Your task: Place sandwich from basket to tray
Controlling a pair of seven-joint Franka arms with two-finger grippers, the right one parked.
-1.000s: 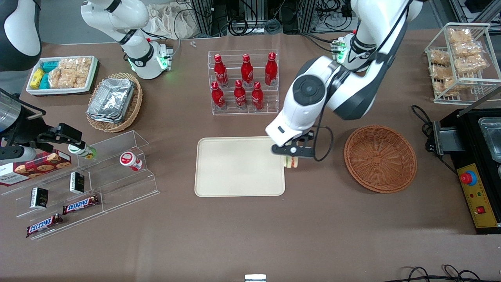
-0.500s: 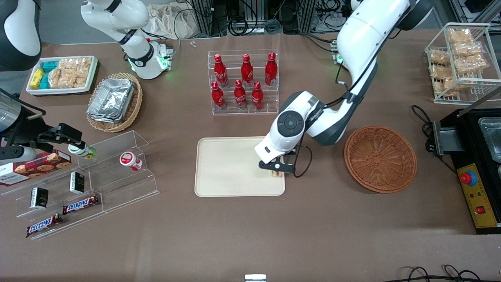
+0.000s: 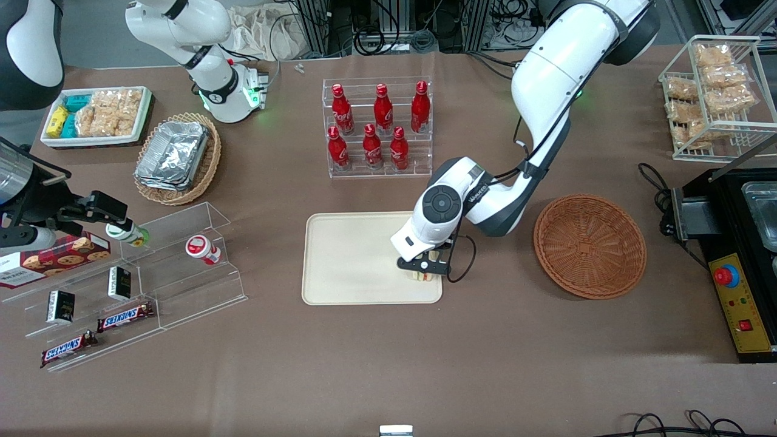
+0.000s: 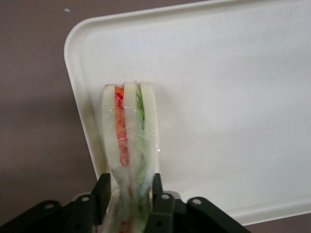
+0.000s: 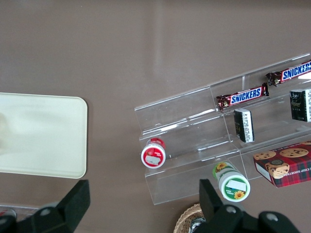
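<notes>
Sandwich (image 4: 129, 141) stands on edge between your gripper (image 3: 425, 271) jaws, clamped across its 3 bread slices. It sits low over the tray (image 3: 352, 255) corner nearest the basket (image 3: 589, 246), so you release straight down.

The pincer (image 3: 424, 269) is over the tray's (image 3: 352, 267) corner nearest the basket (image 3: 589, 246), with the sandwich (image 4: 129, 145) between its fingers (image 4: 102, 191). The tray sits on the surface (image 3: 388, 364), nearer the front camera than the bottle rack (image 3: 377, 127). The basket lies toward the working arm's end.
</notes>
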